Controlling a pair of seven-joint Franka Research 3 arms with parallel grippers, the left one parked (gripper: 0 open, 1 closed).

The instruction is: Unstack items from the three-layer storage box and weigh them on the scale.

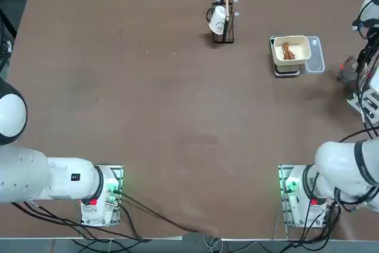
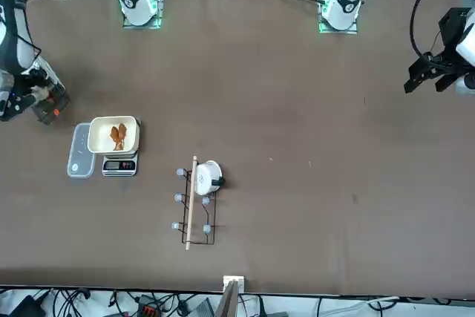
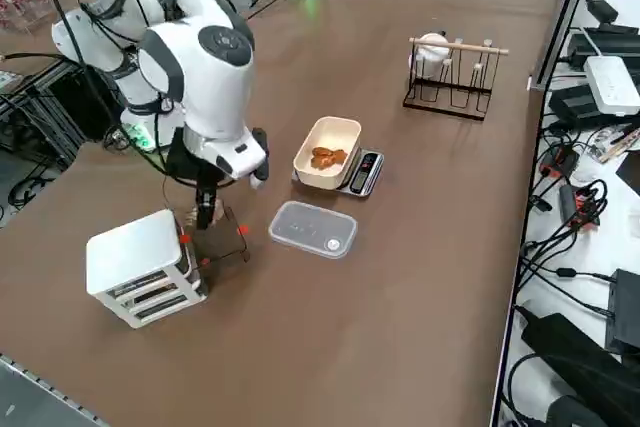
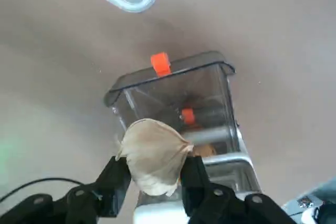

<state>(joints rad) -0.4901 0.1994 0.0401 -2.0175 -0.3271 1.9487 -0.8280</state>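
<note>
Right Hand Is Lifting a Pale Lump Toward the Scale

The right hand [image 4: 157,167] is holding a pale lump [image 4: 152,153] between its two fingers, and they are standing partly open around it. The white box [image 3: 135,257] is sitting on the right side of the desk [image 1: 177,117], with a see-through drawer [image 4: 176,98] sticking out. A brown lump [image 4: 205,150] is showing in there.

The scale [image 2: 119,165] is waiting on the far right part of the desk, left of the box. Its cream bowl [image 3: 311,174] is already holding some reddish-brown lumps [image 3: 328,158].

I think the hand is needing a soft, steady squeeze, because the round lump could be slipping out. It should be going straight up past the drawer's rim, then left over the clear lid [image 3: 313,229], and letting go low inside the bowl, without pushing on it.
</note>
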